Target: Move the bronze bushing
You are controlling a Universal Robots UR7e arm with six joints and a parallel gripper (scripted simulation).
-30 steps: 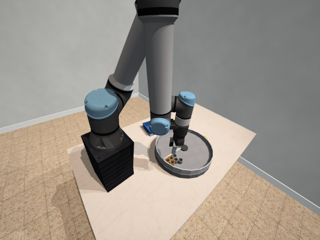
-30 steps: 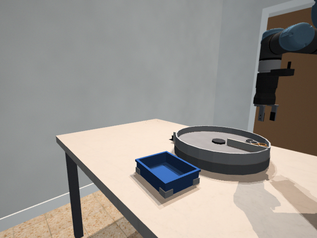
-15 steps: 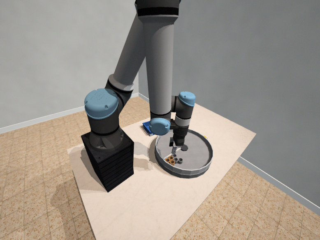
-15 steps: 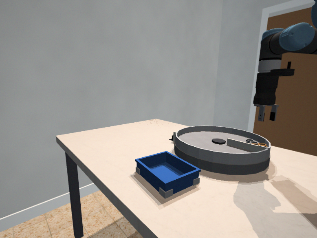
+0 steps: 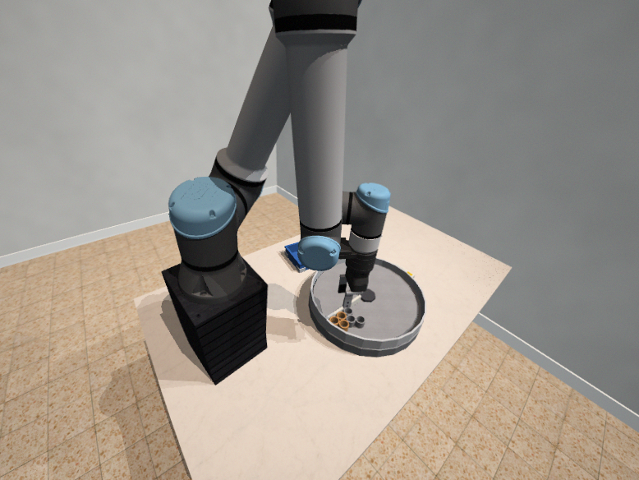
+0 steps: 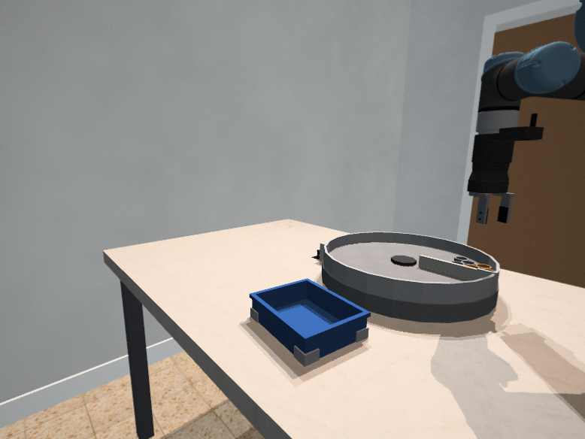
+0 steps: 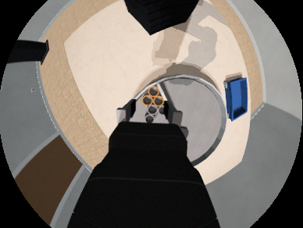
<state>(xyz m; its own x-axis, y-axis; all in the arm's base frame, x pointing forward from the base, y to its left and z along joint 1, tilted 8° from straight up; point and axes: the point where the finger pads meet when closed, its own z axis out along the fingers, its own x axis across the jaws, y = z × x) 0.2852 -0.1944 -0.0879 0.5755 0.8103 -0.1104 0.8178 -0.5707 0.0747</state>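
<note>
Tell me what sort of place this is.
Probably a bare test room set up as a parts-sorting station: an arm on a black pedestal bolted to a table, a grey turntable and a blue crate.

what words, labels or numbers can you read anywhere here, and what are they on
None: no readable text in any view.
The blue crate, the turntable, the bushings, the arm's black base block and the open gripper show plain surfaces.
A small yellow mark by the turntable's far rim is too small to tell whether it bears writing.
</note>
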